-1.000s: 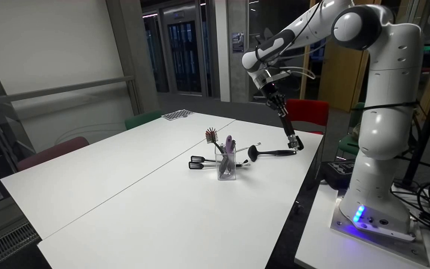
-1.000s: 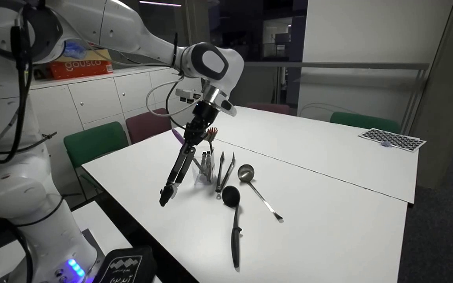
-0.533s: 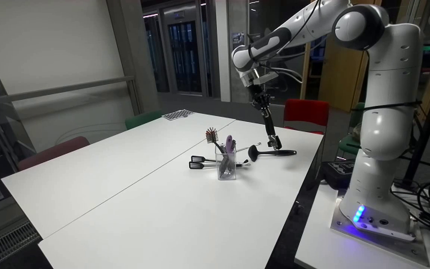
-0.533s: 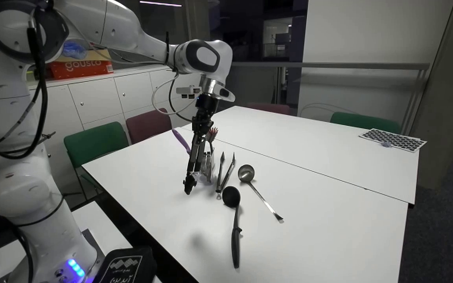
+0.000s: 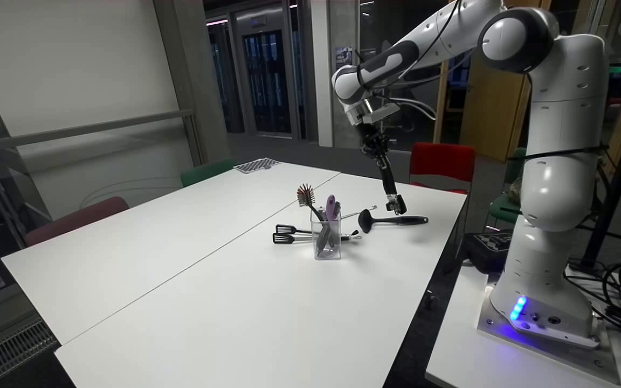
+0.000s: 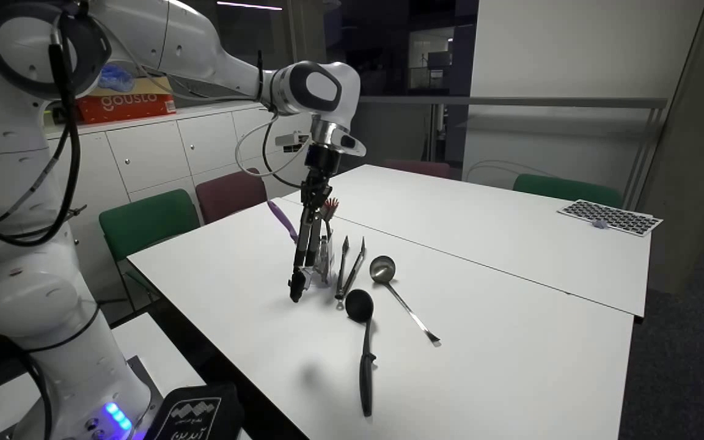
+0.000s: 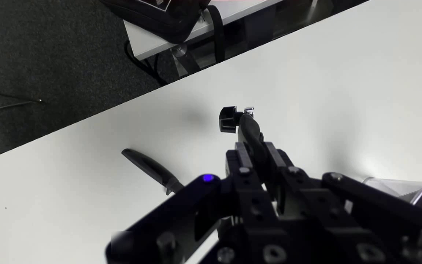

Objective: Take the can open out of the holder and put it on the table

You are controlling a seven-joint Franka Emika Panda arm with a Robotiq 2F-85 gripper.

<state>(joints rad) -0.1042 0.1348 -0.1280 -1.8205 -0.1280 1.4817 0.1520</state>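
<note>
The can opener [image 7: 249,128], with black handles, a black turning knob and a small metal head, is clamped in my gripper [image 7: 258,152]. Its handles run down between the two fingers, and its head points at the table [image 5: 267,302]. In an exterior view the can opener [image 6: 297,286] hangs slightly tilted above the tabletop, its blurred shadow apart from it. The holder is a clear box [image 5: 326,250] with a purple-handled tool and a brush sticking out. In the wrist view part of the holder [image 7: 387,185] shows at the right edge.
A black ladle [image 6: 360,305] lies near the can opener, with a metal ladle [image 6: 382,269] and tongs [image 6: 341,275] beyond. The table's edge runs past the robot base side. A checkered board [image 5: 256,165] lies at a far corner.
Over the last second my gripper has carried the can opener inward from the table's edge, closer to the holder, and it hangs more upright. In the last half second it has barely moved.
</note>
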